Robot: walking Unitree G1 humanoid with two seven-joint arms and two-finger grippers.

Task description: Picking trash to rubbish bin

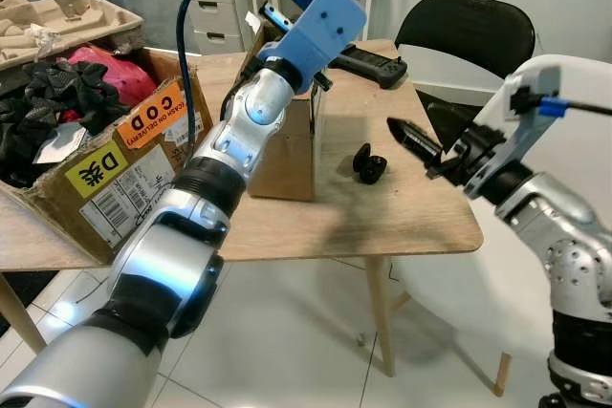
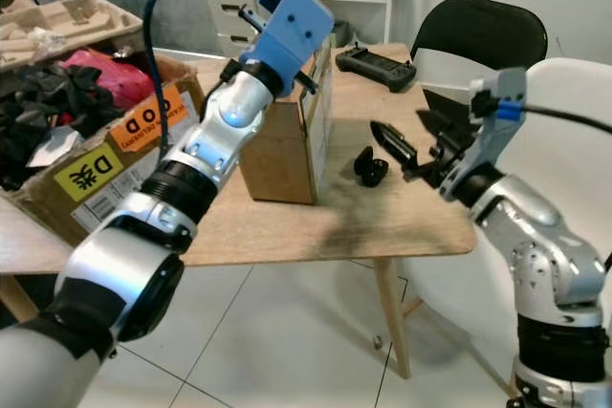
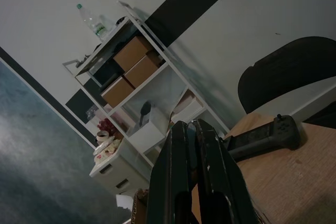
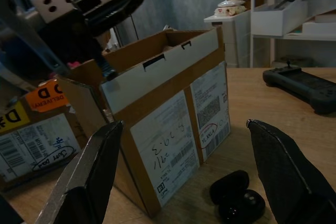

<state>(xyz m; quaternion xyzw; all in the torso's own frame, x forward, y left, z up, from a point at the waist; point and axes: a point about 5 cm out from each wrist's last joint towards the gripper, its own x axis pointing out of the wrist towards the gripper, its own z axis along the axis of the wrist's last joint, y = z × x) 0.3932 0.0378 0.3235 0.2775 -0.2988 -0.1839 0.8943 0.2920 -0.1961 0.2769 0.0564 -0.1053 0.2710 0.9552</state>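
My right pincer [image 4: 184, 177] hangs well above the right part of the tabletop [image 1: 402, 212], its fingers [image 4: 89, 177] spread wide open with nothing between them. My right wrist camera frames, between those fingers, the small black earbud case [image 4: 237, 196], lying open on the wood. From my head I see that same case [image 1: 369, 164] close to the fingertips, just beside the small cardboard box [image 1: 287, 155] standing in the middle of the tabletop. The wrist camera adds what my head cannot read: white shipping labels on the box's side and its open top.

My left arm reaches up over that box, and my left pincer [image 3: 197, 140] sits above its far rim, fingers pressed together and empty. Its wrist camera looks past them to a black game controller [image 3: 262, 137] on the far side of the tabletop, a black chair [image 3: 294, 72] and a white shelf unit [image 3: 142, 77] against the wall.

To my left, the head view shows a bigger cardboard box [image 1: 105, 174] stuffed with dark cloth and something pink.
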